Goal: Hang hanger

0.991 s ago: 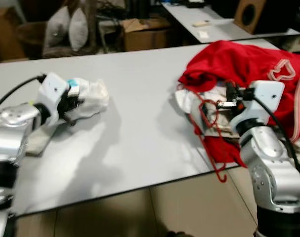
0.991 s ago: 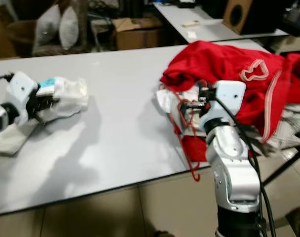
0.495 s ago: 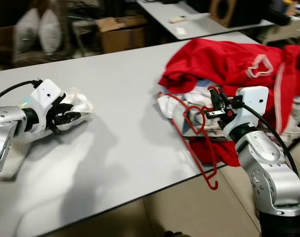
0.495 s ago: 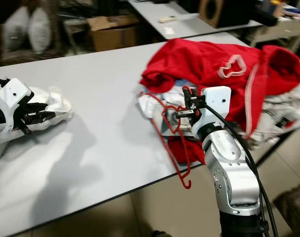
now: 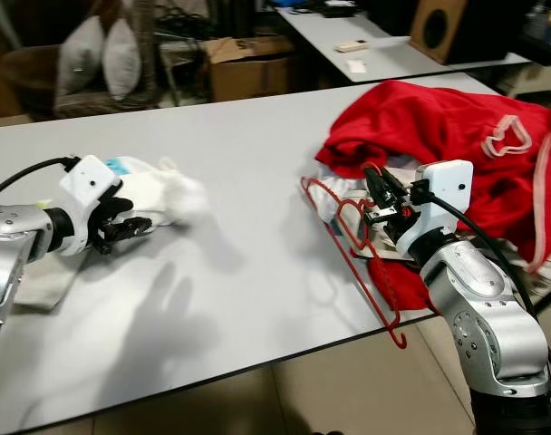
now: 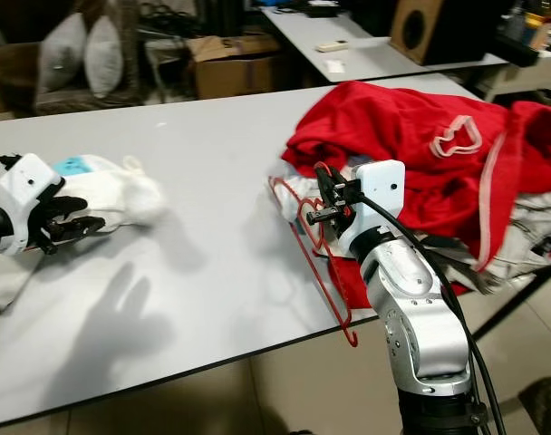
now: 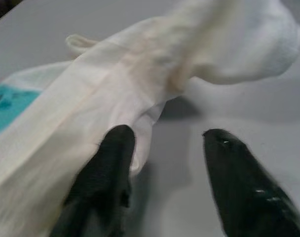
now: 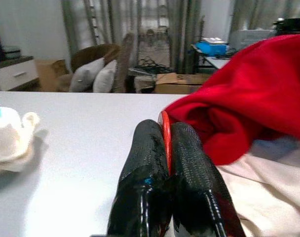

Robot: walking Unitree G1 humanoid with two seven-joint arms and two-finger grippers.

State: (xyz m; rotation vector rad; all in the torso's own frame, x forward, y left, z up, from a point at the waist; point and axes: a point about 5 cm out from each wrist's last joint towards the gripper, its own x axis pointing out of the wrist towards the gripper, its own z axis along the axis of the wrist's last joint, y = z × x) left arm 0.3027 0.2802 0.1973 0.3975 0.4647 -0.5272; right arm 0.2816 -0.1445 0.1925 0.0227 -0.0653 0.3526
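Right gripper (image 8: 166, 143) pinches the red hanger (image 5: 348, 245) beside the red garment (image 5: 439, 127); left gripper (image 7: 165, 143) gapes against white cloth (image 7: 155, 74).

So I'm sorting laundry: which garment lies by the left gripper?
The white garment, alone on the table's left; the red garment is heaped beside the right gripper.

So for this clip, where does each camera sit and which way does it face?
Left eye, right eye: on the head, looking forward and down at the grey table; both silver arms show.
Left wrist: along the left gripper, open beside a white cloth.
Right wrist: along the right gripper, shut on a red hanger, facing across the table.
Shared: hanger, cloth and red garment appear in the head views too.
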